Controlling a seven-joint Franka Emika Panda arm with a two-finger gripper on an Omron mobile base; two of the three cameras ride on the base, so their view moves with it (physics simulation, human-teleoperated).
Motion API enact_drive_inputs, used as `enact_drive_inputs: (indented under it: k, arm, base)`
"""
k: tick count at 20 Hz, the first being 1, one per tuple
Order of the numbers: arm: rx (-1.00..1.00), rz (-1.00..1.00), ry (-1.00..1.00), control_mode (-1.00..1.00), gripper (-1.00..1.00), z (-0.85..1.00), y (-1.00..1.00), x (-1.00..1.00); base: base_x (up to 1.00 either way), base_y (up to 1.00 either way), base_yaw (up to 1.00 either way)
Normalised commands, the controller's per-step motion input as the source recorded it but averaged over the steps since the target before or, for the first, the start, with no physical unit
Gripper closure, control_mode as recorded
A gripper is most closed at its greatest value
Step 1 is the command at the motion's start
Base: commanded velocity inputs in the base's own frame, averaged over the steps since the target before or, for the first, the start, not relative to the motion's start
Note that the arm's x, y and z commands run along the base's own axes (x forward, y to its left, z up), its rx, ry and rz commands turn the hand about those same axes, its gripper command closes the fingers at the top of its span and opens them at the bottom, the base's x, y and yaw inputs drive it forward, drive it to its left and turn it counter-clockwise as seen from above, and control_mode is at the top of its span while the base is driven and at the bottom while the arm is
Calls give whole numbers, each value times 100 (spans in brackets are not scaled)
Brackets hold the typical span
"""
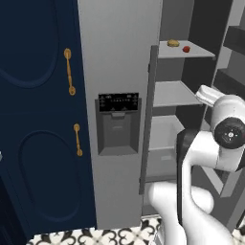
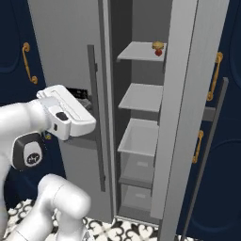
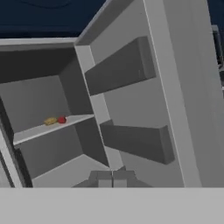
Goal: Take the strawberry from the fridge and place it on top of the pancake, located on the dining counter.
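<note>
The fridge [image 1: 119, 57] stands with its left door shut and its right door [image 2: 188, 94] swung open. On the top shelf [image 2: 139, 51] inside lies the strawberry [image 1: 186, 49] [image 2: 158, 52] [image 3: 62, 119], a tiny red berry right beside a small golden-brown lump [image 1: 173, 43] [image 3: 50, 121]. My gripper [image 3: 113, 179] is shut with nothing between its fingertips; it is well short of the shelf and points into the fridge. My white hand [image 2: 66, 113] hangs in front of the fridge's open side. The pancake and the dining counter are out of view.
Navy cabinets with gold handles [image 1: 70, 72] [image 2: 217, 75] flank the fridge. Long dark handles [image 1: 149, 119] [image 2: 96, 117] run down the doors. Bins [image 3: 135, 140] line the inside of the open door. Bare shelves and drawers [image 2: 139, 136] lie below the top shelf.
</note>
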Motion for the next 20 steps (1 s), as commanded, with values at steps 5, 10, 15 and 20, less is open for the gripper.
enact_drive_inputs:
  k: [5, 10, 15, 20]
  arm:
    - [-1, -31, 0, -100, 100, -41, -77, 58]
    - [0, -11, 1, -100, 100, -1, -48, 55]
    - [3, 0, 0, -100, 100, -15, -51, 84]
    - [8, 0, 0, -100, 100, -14, -51, 61]
  base:
    - [0, 0, 0]
    - [0, 0, 0]
    - [0, 0, 0]
    - [0, 0, 0]
